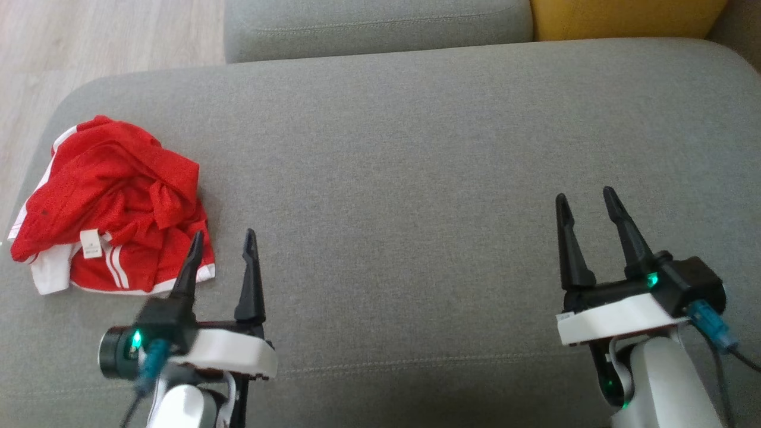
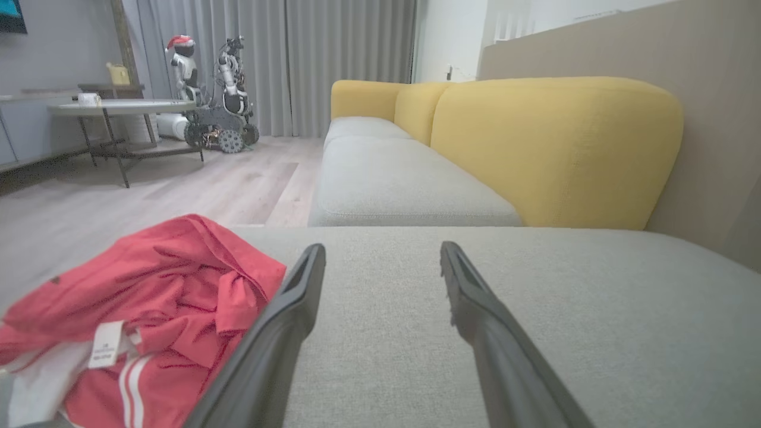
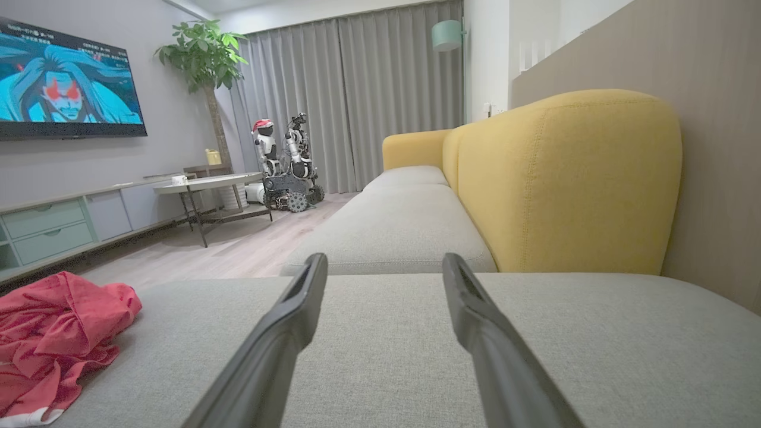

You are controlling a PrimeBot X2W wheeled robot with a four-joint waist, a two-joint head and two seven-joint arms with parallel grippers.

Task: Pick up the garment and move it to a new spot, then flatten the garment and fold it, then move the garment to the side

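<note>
A red garment (image 1: 113,205) with white trim and stripes lies crumpled at the left end of the grey sofa cushion (image 1: 416,178). In the left wrist view the garment (image 2: 154,297) sits at the lower left, a white label showing on it. My left gripper (image 1: 223,238) is open just to the right of the garment's near corner, its left finger over the hem, nothing between the fingers. My right gripper (image 1: 585,199) is open over bare cushion far to the right. The garment (image 3: 53,327) lies at the lower left of the right wrist view.
A second grey cushion (image 1: 380,24) and a yellow backrest (image 1: 624,18) lie beyond. Wood floor (image 1: 89,41) runs past the cushion's left edge. Across the room stand a round table (image 3: 202,184), a wheeled robot (image 3: 288,172) and a TV (image 3: 65,83).
</note>
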